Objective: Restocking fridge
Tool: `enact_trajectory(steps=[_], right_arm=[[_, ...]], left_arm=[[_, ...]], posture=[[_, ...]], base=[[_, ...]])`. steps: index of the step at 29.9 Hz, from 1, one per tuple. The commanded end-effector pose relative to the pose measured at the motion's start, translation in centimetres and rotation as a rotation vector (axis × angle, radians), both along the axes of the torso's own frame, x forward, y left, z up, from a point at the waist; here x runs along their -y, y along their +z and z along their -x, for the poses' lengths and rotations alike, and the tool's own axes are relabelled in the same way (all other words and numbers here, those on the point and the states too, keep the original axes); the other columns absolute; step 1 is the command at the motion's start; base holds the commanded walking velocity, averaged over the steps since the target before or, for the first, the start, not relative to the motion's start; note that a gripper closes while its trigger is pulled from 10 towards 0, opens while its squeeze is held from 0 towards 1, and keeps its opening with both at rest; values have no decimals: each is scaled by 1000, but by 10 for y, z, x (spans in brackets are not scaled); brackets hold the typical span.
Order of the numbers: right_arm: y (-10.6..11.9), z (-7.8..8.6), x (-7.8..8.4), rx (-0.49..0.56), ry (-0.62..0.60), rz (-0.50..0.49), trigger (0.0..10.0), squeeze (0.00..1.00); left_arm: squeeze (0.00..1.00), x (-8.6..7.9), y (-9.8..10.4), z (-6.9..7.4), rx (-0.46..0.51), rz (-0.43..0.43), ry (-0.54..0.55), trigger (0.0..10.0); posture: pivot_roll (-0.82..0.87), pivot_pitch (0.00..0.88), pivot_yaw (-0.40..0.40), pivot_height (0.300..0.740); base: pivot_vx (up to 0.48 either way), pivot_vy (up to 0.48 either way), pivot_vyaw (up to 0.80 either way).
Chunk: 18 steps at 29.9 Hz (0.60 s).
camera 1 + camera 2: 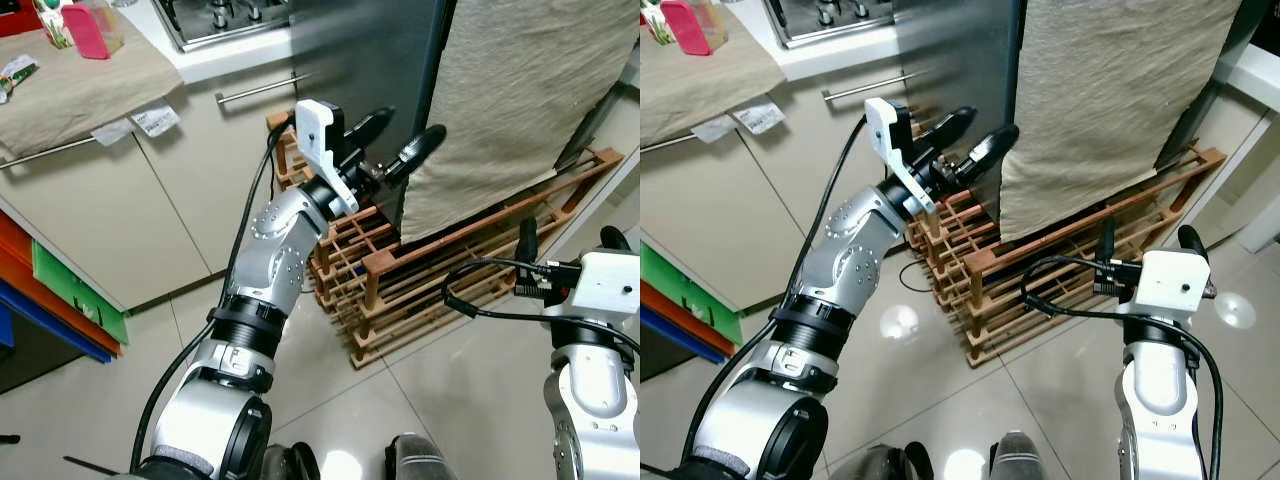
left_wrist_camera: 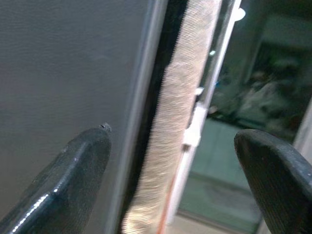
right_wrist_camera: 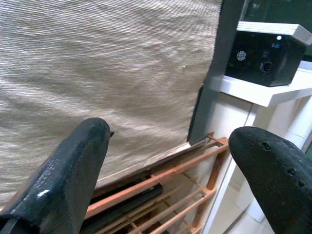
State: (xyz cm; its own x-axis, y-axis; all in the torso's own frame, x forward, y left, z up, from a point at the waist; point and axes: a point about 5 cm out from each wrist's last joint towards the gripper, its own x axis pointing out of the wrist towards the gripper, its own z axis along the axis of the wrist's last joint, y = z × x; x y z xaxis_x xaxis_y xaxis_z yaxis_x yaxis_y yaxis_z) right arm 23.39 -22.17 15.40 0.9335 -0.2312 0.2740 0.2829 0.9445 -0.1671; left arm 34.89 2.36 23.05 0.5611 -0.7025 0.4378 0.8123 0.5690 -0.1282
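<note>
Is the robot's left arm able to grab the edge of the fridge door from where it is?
Probably yes. The left gripper is open and raised right at the fridge door's edge, one finger on each side of it, with only the hanging beige cloth beside it.

The two head eyes looked forward and down from above, sharing both arms, the wooden rack point(image 1: 420, 270) and the cloth-draped fridge point(image 1: 970, 60). The left wrist camera sat very near the fridge's edge, peering between its fingers point(image 2: 73, 180). The right wrist camera faced the beige cloth point(image 3: 107, 63) from close by.
</note>
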Motion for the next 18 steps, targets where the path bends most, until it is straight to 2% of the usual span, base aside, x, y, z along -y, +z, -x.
enact_trajectory(steps=[1, 6, 9, 13, 18], right_arm=[[-1, -3, -3, 2, 13, -1, 10000, 0], [2, -4, -3, 14, 14, 3, 10000, 0], [1, -4, -3, 13, 13, 4, 10000, 0], [1, -1, -3, 16, 9, 9, 10000, 0], [2, 2, -2, 16, -2, 12, 10000, 0]], left_arm=[[0, 9, -3, 1, 10, -48, 26, 10000], [0, 12, -16, -12, -12, -159, 150, 10000], [0, 15, -18, -13, -13, -179, 150, 10000], [0, 22, -20, -14, -67, -163, 105, 10000], [0, 31, -14, -14, 11, -198, 90, 10000]], posture=[[-314, 109, 118, 723], [-318, 103, 117, 723], [-324, 103, 120, 723], [-335, 110, 125, 723], [-346, 119, 128, 723]], base=[[0, 0, 0], [0, 0, 0], [0, 0, 0], [0, 0, 0], [0, 0, 0]])
